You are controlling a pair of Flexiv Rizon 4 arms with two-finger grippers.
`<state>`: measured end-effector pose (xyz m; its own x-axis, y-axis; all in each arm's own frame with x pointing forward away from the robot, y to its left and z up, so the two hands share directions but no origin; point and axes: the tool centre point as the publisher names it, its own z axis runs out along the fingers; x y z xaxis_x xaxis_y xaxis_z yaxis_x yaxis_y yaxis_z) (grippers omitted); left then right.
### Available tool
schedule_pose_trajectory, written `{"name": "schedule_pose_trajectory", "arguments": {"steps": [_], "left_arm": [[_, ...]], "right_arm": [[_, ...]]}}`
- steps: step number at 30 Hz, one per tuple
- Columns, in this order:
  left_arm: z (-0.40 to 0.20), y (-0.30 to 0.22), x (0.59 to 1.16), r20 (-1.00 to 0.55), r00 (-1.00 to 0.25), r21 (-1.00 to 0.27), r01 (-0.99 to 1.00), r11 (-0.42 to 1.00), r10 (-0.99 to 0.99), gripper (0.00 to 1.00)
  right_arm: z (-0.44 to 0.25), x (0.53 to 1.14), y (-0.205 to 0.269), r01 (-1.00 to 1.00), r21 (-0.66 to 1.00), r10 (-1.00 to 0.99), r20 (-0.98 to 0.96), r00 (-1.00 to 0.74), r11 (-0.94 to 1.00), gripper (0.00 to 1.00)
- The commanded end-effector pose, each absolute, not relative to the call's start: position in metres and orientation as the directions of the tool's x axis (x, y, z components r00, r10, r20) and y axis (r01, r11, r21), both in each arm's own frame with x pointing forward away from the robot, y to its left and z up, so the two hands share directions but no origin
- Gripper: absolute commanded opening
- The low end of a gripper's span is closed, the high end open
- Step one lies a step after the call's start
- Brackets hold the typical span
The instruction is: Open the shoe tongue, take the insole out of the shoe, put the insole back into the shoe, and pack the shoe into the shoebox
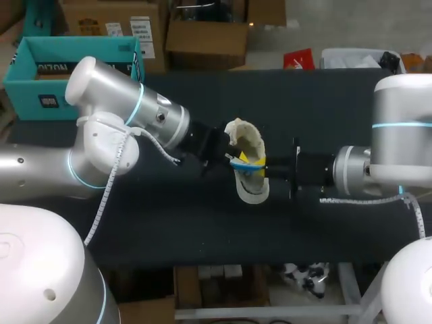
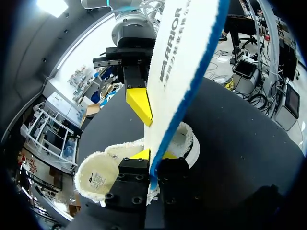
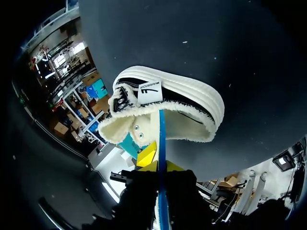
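A black-and-white shoe [image 1: 251,187] with cream fleece lining lies on the dark table, mid-table between my two arms. The white insole [image 2: 187,48] with a blue edge stands out of it, pinched from both ends. My left gripper [image 2: 156,162] is shut on the insole's end just above the shoe's fleece opening [image 2: 103,165]. My right gripper [image 3: 160,165] is shut on the same insole [image 3: 161,134], seen edge-on between its fingers, with the shoe [image 3: 182,91] right ahead. One yellow finger [image 2: 139,103] of the right gripper lies against the insole's side. The teal shoebox [image 1: 40,101] stands at the far left.
The dark table [image 1: 202,223] stretches bare in front of the shoe and to both sides of it. My left arm [image 1: 121,108] crosses the table's left part; my right arm [image 1: 351,169] comes in level from the right.
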<state>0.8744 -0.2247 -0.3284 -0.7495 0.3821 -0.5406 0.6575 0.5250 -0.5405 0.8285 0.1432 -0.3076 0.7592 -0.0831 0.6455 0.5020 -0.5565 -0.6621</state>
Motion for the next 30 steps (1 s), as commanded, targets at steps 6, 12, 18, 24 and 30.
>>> {"name": "schedule_pose_trajectory", "arguments": {"steps": [6,12,18,24,30], "left_arm": [[-0.336,-0.227,0.888,-0.522,-0.755,-0.544,0.653,0.527,0.396,0.0],[-0.342,-0.231,0.898,-0.499,-0.76,-0.54,0.649,0.536,0.417,0.0],[-0.349,-0.232,0.907,-0.48,-0.77,-0.545,0.637,0.545,0.421,0.0],[-0.353,-0.229,0.908,-0.466,-0.779,-0.55,0.626,0.553,0.42,0.0],[-0.35,-0.22,0.895,-0.468,-0.777,-0.566,0.63,0.533,0.422,0.27]], "right_arm": [[-0.316,0.842,0.151,0.489,-0.672,-0.078,0.627,0.775,-0.556,0.0],[-0.331,0.849,0.15,0.48,-0.679,-0.088,0.622,0.778,-0.556,0.0],[-0.339,0.857,0.15,0.476,-0.678,-0.082,0.617,0.782,-0.56,0.0],[-0.342,0.862,0.148,0.469,-0.673,-0.079,0.614,0.785,-0.572,0.0],[-0.338,0.859,0.145,0.468,-0.658,-0.076,0.623,0.779,-0.59,0.0]]}}
